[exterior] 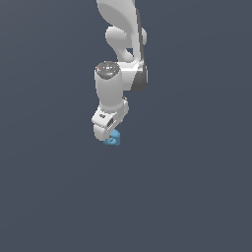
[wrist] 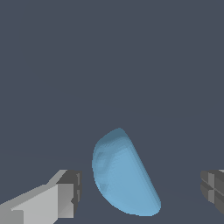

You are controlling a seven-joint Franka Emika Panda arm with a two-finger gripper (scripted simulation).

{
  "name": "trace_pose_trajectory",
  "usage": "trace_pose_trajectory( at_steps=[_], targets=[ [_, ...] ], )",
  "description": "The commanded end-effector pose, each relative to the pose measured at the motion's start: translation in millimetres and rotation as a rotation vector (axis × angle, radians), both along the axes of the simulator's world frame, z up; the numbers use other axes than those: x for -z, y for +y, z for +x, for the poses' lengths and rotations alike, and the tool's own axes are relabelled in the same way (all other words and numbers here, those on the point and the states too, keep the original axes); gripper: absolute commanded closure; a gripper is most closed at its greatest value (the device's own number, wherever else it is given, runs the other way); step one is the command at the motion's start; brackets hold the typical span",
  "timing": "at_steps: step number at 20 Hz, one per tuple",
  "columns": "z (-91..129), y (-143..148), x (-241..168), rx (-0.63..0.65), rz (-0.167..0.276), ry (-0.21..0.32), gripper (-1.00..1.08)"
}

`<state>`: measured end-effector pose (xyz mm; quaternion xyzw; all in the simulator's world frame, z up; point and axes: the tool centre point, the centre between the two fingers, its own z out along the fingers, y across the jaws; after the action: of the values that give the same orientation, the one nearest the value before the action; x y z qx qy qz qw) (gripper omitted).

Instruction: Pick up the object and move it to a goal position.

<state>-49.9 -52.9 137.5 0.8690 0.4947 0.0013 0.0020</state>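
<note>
The arm (exterior: 119, 74) descends from the top of the exterior view, with the gripper (exterior: 109, 132) pointing downward over a uniform dark grey surface (exterior: 197, 187). The object (exterior: 113, 139), a small light-blue piece, sits directly beneath the gripper body and is partly hidden by it in the exterior view. In the wrist view, the object (wrist: 124, 175) lies between the two fingers (wrist: 65, 194), tilted, with a rounded outline. The jaws stand wide apart. A clear gap shows on each side of the object; neither finger touches it. The gripper holds nothing. Whether the object rests on the surface cannot be determined.
</note>
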Motion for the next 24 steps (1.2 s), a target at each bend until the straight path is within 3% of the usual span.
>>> trace_pose_trajectory(
  at_steps=[1,13,24],
  targets=[
    [-3.4,-3.3,2.7,-0.062,0.0,0.001,-0.92],
    [-18.7,-16.8,14.5,-0.333,0.0,0.004,-0.92],
    [-25.5,-22.1,19.3,-0.449,0.001,0.005,-0.92]
  ],
)
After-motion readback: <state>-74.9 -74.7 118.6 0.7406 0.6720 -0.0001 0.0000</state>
